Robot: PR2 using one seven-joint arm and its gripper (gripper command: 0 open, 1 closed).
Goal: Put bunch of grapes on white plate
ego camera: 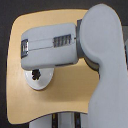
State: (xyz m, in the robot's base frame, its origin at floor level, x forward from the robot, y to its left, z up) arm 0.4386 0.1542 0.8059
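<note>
The white plate (pixel 44 82) lies on the wooden table at the exterior view's left, its upper part covered by my grey arm (pixel 52 45). A small dark cluster, the bunch of grapes (pixel 36 75), shows on the plate's upper left, right at the lower edge of the arm. My gripper hangs beneath the forearm, directly over the grapes, and its fingers are hidden. Whether they touch or hold the bunch cannot be made out.
The rounded wooden table (pixel 65 95) has dark floor around it. The large grey upper arm and shoulder (pixel 102 60) cover the table's right side. The robot's base (pixel 62 121) shows at the bottom edge.
</note>
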